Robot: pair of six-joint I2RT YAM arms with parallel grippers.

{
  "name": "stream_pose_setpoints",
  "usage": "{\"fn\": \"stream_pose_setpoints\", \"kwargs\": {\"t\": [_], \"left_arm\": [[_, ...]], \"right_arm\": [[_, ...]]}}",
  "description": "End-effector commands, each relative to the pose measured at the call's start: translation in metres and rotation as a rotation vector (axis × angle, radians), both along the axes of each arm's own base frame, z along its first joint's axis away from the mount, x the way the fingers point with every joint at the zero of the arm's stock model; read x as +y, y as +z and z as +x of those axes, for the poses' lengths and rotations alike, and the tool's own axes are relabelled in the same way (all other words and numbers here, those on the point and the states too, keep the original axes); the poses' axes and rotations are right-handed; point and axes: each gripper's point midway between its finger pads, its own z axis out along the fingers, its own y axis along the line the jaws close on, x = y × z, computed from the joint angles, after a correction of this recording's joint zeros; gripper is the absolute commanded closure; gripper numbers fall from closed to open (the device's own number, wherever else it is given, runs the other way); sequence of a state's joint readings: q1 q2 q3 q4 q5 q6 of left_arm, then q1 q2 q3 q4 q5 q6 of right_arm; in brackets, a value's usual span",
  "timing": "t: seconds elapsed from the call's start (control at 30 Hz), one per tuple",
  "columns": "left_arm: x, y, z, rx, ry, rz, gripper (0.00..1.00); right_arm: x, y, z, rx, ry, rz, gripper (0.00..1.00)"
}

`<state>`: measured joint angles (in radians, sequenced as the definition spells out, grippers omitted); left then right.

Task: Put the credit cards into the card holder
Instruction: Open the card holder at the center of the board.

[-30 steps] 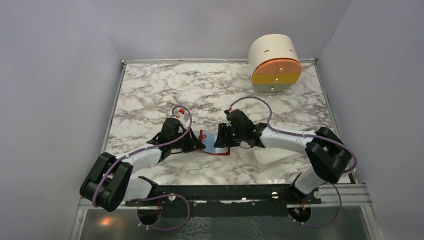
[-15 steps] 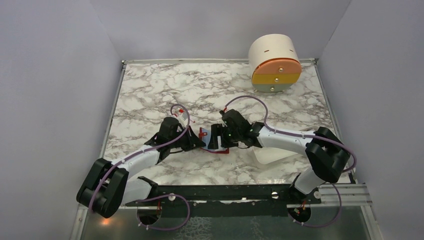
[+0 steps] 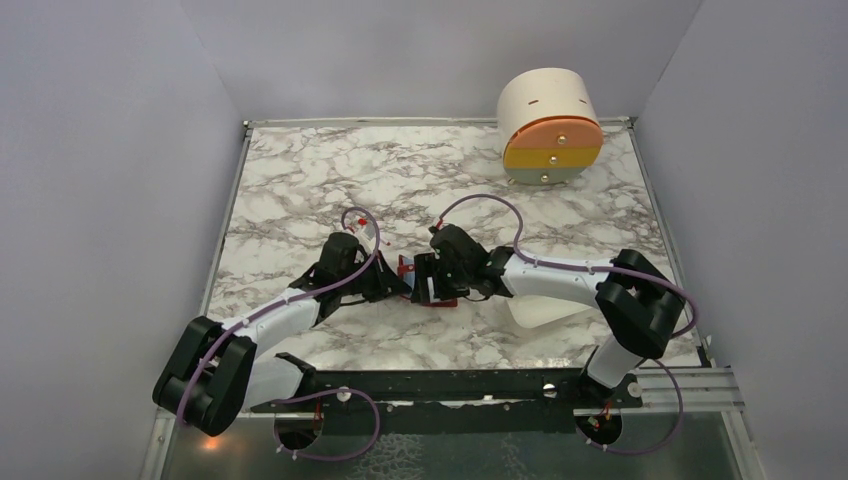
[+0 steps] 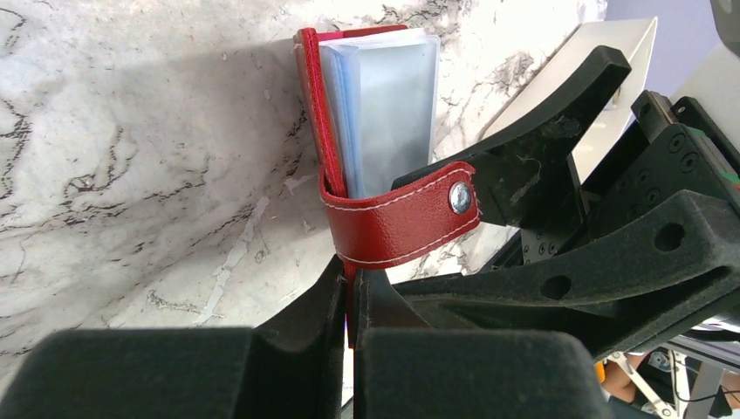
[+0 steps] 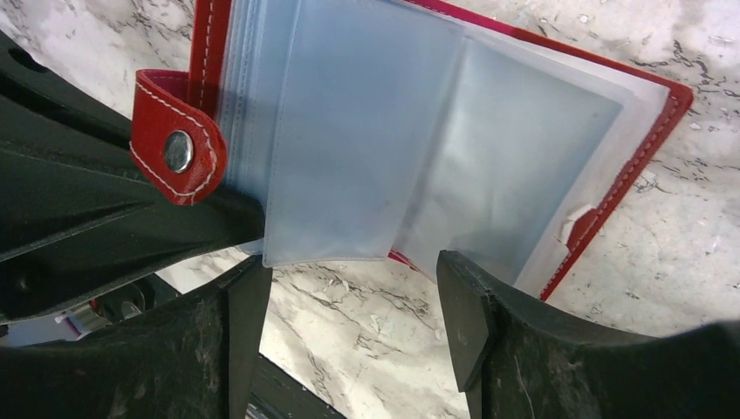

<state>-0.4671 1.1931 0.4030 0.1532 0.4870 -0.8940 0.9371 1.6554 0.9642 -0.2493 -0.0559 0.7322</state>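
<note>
The card holder (image 5: 205, 52) is a red folding wallet lying open on the marble, its clear sleeves (image 5: 366, 148) fanned out. Its strap (image 4: 397, 223) with the snap stud curls up beside the left gripper (image 4: 352, 284), which is shut on the edge of the red cover. The right gripper (image 5: 353, 266) hovers open just over the near edge of the sleeves, gripping nothing. From above, the two grippers (image 3: 398, 288) (image 3: 425, 285) meet over the holder (image 3: 445, 302) mid-table. No loose credit cards are in view. The sleeves look pale blue, and I cannot tell what is inside them.
A white oblong tray (image 3: 540, 305) lies partly under the right forearm. A round cream drawer unit (image 3: 550, 125) with coloured drawer fronts stands at the back right. Grey walls close the marble table (image 3: 300, 180) in on three sides.
The right gripper has opened and slid left over the holder, covering the blue patch that showed between the arms. The left gripper has kept its hold and barely shifted.
</note>
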Motion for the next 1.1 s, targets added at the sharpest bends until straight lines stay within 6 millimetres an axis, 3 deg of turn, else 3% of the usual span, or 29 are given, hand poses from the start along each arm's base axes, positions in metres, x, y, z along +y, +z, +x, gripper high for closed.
{"fn": "stream_pose_setpoints", "kwargs": {"t": [0.0, 0.47, 1.07], "left_arm": [[-0.003, 0.008, 0.001, -0.033, -0.035, 0.007, 1.00], [-0.004, 0.005, -0.001, -0.040, -0.070, 0.021, 1.00], [0.000, -0.003, -0.005, -0.034, -0.076, 0.039, 0.99]], "right_arm": [[-0.005, 0.011, 0.012, -0.049, -0.052, -0.019, 0.32], [-0.012, 0.010, 0.015, -0.061, -0.078, -0.051, 0.37], [-0.061, -0.018, 0.015, -0.060, -0.183, -0.276, 0.52]]}}
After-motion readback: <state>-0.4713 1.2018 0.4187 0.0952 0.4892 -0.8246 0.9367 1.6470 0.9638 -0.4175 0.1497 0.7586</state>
